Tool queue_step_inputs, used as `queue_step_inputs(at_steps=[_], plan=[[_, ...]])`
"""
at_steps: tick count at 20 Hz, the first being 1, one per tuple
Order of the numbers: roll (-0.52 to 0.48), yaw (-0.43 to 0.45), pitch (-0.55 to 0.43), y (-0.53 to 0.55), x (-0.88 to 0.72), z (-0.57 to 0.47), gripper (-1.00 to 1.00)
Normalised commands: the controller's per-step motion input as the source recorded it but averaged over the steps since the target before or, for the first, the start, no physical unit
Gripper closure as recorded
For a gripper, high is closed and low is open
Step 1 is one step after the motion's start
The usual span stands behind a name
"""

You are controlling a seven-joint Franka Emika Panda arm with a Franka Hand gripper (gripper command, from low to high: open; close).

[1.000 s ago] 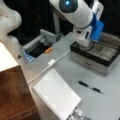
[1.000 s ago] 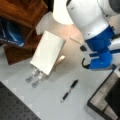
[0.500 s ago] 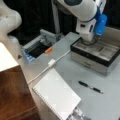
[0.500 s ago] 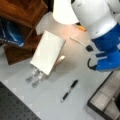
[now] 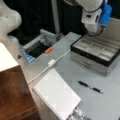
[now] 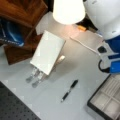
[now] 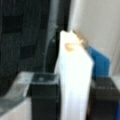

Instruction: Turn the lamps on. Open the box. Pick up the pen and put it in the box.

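Observation:
The box [image 5: 88, 56] stands open at a front view's right, its pale compartments showing; its corner also shows in a front view [image 6: 105, 100]. Its lid [image 5: 115, 28] is tipped up behind it. My gripper [image 5: 98, 32] hangs at the lid's upper edge. In the wrist view the gripper [image 7: 75, 92] has its two black fingers [image 7: 43, 93] on either side of a pale upright slab [image 7: 75, 75], which looks like the lid. The black pen [image 5: 90, 87] lies on the grey table in front of the box, seen too in a front view [image 6: 69, 90], apart from the gripper.
A lit lampshade [image 6: 68, 11] glows at a front view's top. A white textured panel [image 5: 56, 96] leans near the pen, also in a front view [image 6: 47, 52]. A white cable [image 5: 51, 62] crosses the table. A wooden cabinet [image 5: 12, 95] is at left.
The gripper has risen and drawn back from the box top, and the lid has come up with it. The pen has not moved.

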Motion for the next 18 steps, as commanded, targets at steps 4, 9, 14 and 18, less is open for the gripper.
queue_step_inputs(at_steps=[4, 9, 14, 18], plan=[[-0.007, 0.024, 0.131, 0.24, 0.18, 0.09, 1.0], [0.002, 0.008, 0.113, 0.26, 0.18, 0.09, 1.0], [0.015, -0.021, 0.078, 0.21, 0.16, 0.05, -1.0], [0.014, -0.047, 0.075, 0.22, 0.13, 0.02, -1.0]])
